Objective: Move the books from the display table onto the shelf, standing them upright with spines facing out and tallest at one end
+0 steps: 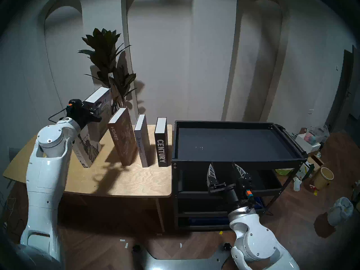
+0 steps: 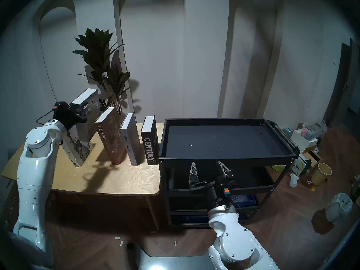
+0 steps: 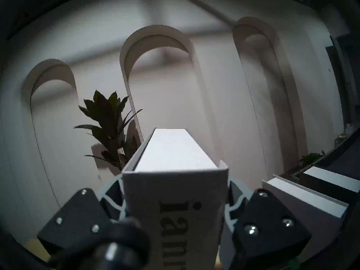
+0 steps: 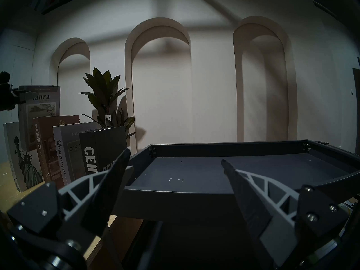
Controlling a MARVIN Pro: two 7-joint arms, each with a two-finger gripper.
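My left gripper is shut on the spine of the grey "ianra" book, which is upright in the air above the left of the plywood display table. The book's lower edge covers part of the white Statue of Liberty book. To its right stand the brown "HOMES" book, the grey "Discontent" book and the black "CENTURY" book, all upright. The black shelf cart adjoins the table's right side, with no books on its top tray. My right gripper is open before the tray's front rim.
A tall potted plant stands behind the table by the arched wall. Right of the cart the floor holds a yellow bucket, a lined bin and boxes. The cart has lower tiers behind my right gripper.
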